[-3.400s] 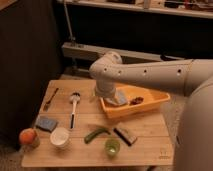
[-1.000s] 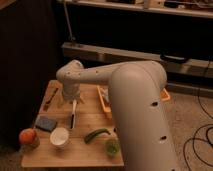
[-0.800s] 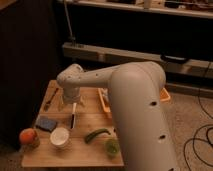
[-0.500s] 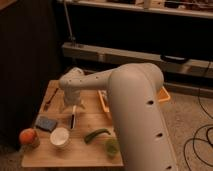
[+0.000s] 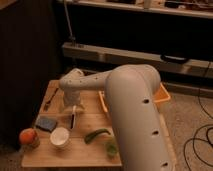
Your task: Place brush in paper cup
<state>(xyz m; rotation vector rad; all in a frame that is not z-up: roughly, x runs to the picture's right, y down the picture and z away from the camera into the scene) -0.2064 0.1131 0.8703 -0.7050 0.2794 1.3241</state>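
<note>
The brush (image 5: 73, 119) lies on the wooden table (image 5: 75, 155), its thin handle pointing toward the front and its head hidden under my wrist. The gripper (image 5: 73, 104) is down over the head end of the brush, at the table's middle left. The paper cup (image 5: 60, 136), white with a pale inside, stands upright just in front of the handle's end, slightly to its left. The cup holds nothing.
A small green cup (image 5: 111, 147) and a green vegetable (image 5: 96, 135) sit front right. A blue sponge (image 5: 46, 123) and an orange fruit (image 5: 28, 136) are at the left. A short dark utensil (image 5: 48, 100) lies far left. An orange tray (image 5: 163, 94) is behind my arm.
The arm swung left from over the orange tray to above the brush, then lowered a good way over its head end. The brush and cup have not moved.
</note>
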